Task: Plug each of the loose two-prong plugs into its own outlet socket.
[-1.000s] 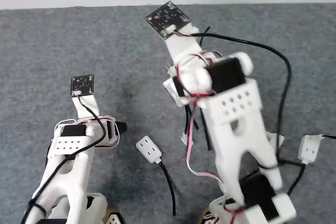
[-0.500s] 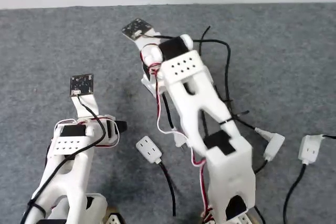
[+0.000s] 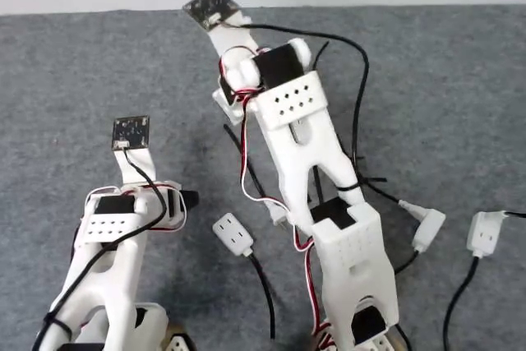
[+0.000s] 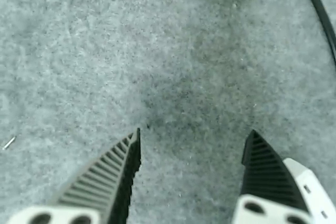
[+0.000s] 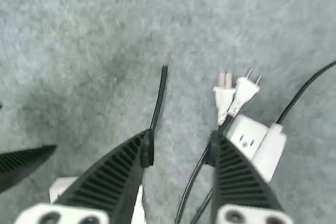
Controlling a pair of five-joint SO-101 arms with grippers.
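In the right wrist view my right gripper (image 5: 181, 135) is open well above the grey carpet, with a loose black cable end (image 5: 160, 95) running between its fingers. Two white two-prong plugs (image 5: 233, 92) lie side by side just beyond one finger, next to a white socket block (image 5: 257, 141). In the high view the right arm (image 3: 288, 96) stretches far across the table. A white socket (image 3: 233, 233) on a black cord lies between the arms. Another white plug (image 3: 427, 225) and socket (image 3: 485, 232) lie at the right. My left gripper (image 4: 194, 132) is open over bare carpet.
Black cables (image 3: 357, 96) loop around and under the right arm. A black cord (image 4: 317, 9) crosses one corner of the left wrist view. The left arm (image 3: 115, 228) sits low at the near left. Grey carpet (image 3: 99, 63) covers the table.
The right arm has swung left and stretched out toward the far side, lowering from its raised pose; the plug at the right came fully into sight. The left arm has not moved.
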